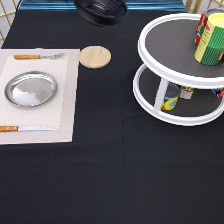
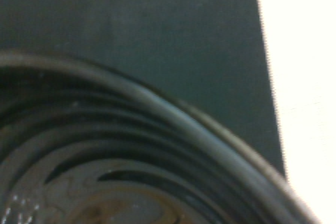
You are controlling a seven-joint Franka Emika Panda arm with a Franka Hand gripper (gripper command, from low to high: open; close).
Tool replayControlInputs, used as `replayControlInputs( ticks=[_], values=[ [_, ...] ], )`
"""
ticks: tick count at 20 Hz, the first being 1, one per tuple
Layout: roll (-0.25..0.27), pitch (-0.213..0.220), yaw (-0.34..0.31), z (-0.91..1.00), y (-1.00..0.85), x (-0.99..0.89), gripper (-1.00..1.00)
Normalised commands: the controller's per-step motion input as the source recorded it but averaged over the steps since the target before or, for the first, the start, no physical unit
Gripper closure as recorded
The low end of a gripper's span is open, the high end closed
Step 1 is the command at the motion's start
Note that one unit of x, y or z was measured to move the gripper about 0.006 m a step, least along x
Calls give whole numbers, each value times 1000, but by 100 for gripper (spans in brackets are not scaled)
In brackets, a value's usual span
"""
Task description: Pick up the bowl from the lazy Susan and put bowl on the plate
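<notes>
At the exterior view's top edge, the bowl [image 1: 101,11] hangs in the air, black and glossy, well clear of the dark cloth and cut off by the frame. It sits between the lazy Susan [image 1: 150,37] on the exterior view's right and the placemat [image 1: 67,90] on the left, so I judge it is being carried, already lifted off the turntable. The gripper itself is not in that view; it must be above the frame, and its fingers are shut. The wrist view supports the carrying: the bowl's curved rim and ribbed wall [image 2: 112,150] fill most of it from very close, with dark cloth and a pale strip behind.

On the placemat the plate [image 1: 31,89] lies flat and holds nothing, its silver centre bare. A knife [image 1: 27,128] lies below it and a fork [image 1: 37,56] above, both with wooden handles, laid like a place setting. Just beside the mat's upper corner sits a round wooden disc [image 1: 95,56].

The lazy Susan's upper tray carries a yellow-green can [image 1: 211,40] near its right rim, with something red behind it. The lower tray holds a few small colourful containers [image 1: 170,97], partly hidden by the white posts.
</notes>
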Motion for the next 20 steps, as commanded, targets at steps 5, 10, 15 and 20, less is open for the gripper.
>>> replayControlInputs(
  ticks=[5,10,15,20],
  values=[
    [-25,-118,-249,-452,-370,-280,100],
    [-20,-132,-272,-527,-332,-207,100],
    [-13,-115,-291,-506,-286,-163,100],
    [-8,-95,-299,-450,-260,-162,100]
  ],
)
